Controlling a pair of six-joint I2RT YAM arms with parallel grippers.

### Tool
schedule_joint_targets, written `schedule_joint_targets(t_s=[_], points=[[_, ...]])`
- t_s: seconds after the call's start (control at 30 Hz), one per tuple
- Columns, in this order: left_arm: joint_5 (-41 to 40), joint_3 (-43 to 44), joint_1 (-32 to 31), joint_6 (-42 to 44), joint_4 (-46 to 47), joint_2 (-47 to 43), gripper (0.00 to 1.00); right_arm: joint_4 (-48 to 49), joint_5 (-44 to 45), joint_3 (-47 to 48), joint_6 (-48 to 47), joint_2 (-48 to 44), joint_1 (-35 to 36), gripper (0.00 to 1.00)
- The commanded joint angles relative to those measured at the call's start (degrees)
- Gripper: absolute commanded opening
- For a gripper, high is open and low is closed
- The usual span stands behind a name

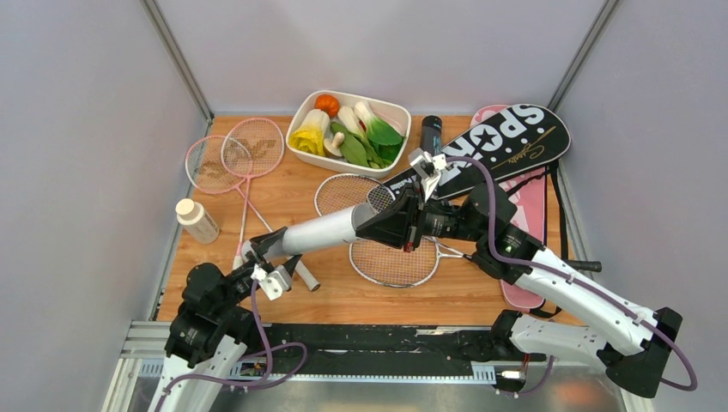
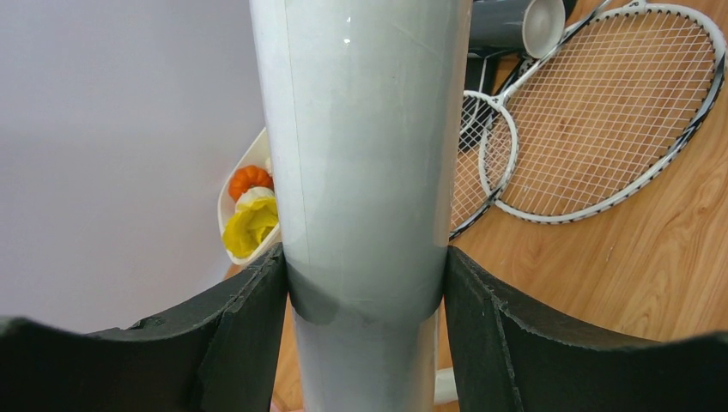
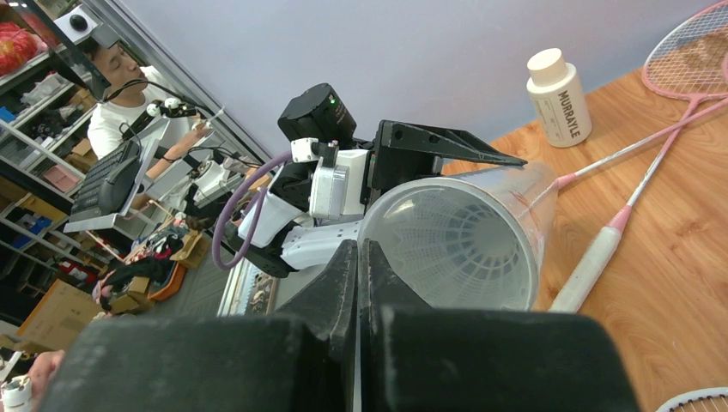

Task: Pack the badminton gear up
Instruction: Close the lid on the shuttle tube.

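While clamped on white tube (image 1: pixel 322 230) with left gripper (image 1: pixel 266 251), holding it slanted above table (image 1: pixel 446 287), open mouth facing right gripper (image 3: pixel 359 275). Right fingers pressed together just at tube mouth, nothing seen between them. Shuttlecock (image 3: pixel 459 236) sitting inside tube. Silver racquets (image 1: pixel 391 257) lying beneath. Pink racquets (image 1: pixel 240 154) far left. Black cover (image 1: pixel 506 142) overlapping pink cover (image 1: pixel 530 210) at right, black tube (image 1: pixel 431 133) just beside.

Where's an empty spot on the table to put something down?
Bare wood along the near edge, in front of the silver racquets. Another patch between the pink racquets' handles and the silver heads. The back right is crowded: tray, black tube, covers.
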Motion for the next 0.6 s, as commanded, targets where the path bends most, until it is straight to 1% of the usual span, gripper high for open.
schedule_joint_targets(t_s=[0.0, 0.1, 0.2, 0.23, 0.27, 0.3, 0.43, 0.5, 0.57], points=[[3.6, 1.1, 0.0, -1.2, 7.9, -1.7, 0.0, 0.1, -2.6, -1.3, 1.5, 1.9, 0.3, 0.0], [3.6, 0.8, 0.0, -0.6, 8.6, -1.7, 0.0, 0.1, -3.1, -1.7, 2.2, 2.6, 0.4, 0.0], [3.8, 0.9, 0.0, -0.4, 9.1, -1.7, 0.0, 0.1, -3.8, -2.1, 2.8, 2.9, 0.3, 0.03], [3.7, 0.9, 0.0, -0.3, 9.2, -1.7, 0.0, 0.1, -3.9, -2.1, 2.9, 2.9, 0.3, 0.07], [3.6, 1.0, 0.0, -0.2, 9.3, -1.7, 0.0, 0.1, -3.8, -2.1, 2.9, 2.7, 0.2, 0.13], [3.2, 1.0, 0.0, -0.3, 9.2, -1.6, 0.0, 0.1, -3.5, -1.9, 2.9, 2.3, 0.2, 0.17], [0.8, 1.3, 0.0, -2.1, 8.5, -1.0, 0.0, 0.0, -1.6, -0.5, 3.8, -0.1, -0.7, 0.25], [0.5, 1.3, 0.0, -2.3, 7.7, -0.9, 0.0, -0.5, -0.6, 1.1, 3.9, -1.3, -1.5, 0.34], [0.2, 1.1, 0.0, -2.1, 7.2, -1.2, 0.0, -2.5, 1.6, 3.5, 2.5, -2.5, -1.8, 0.38]])
